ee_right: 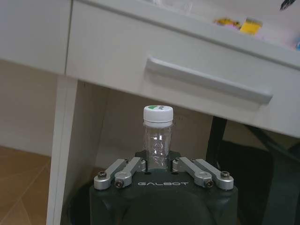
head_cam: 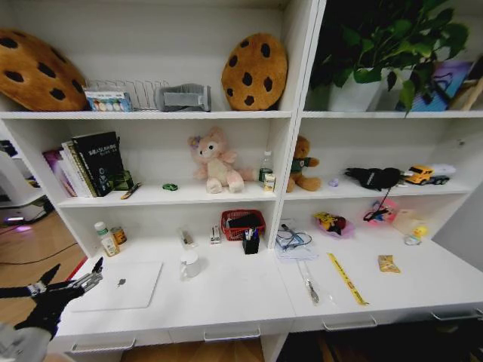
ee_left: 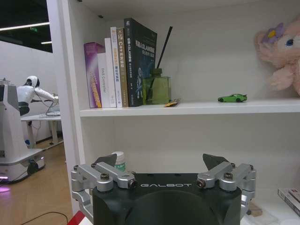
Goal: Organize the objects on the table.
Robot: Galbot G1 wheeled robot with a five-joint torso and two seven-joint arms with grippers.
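Note:
My left gripper (head_cam: 77, 273) hovers open at the left end of the table (head_cam: 234, 298), just left of the thin silver laptop (head_cam: 121, 285). The left wrist view shows its fingers (ee_left: 105, 160) spread with nothing between them, facing the shelf where the tiny green toy car (ee_left: 232, 98) stands. My right gripper (ee_right: 158, 161) is shut on a small clear bottle (ee_right: 158, 133) with a white cap, held upright below the table in front of a drawer handle (ee_right: 206, 79). On the table stand a black pen cup (head_cam: 250, 243) and a white mug (head_cam: 190, 264); a pen (head_cam: 309, 286) and a yellow ruler (head_cam: 347, 279) lie to the right.
A red basket (head_cam: 242, 223) and pill bottles (head_cam: 106, 240) sit at the table's back. Books (ee_left: 117, 68) and a green diffuser (ee_left: 156, 89) stand on the shelf above, with plush toys (head_cam: 215, 162). Cookie cushions (head_cam: 254, 72) and a plant (head_cam: 377, 53) fill the top shelf.

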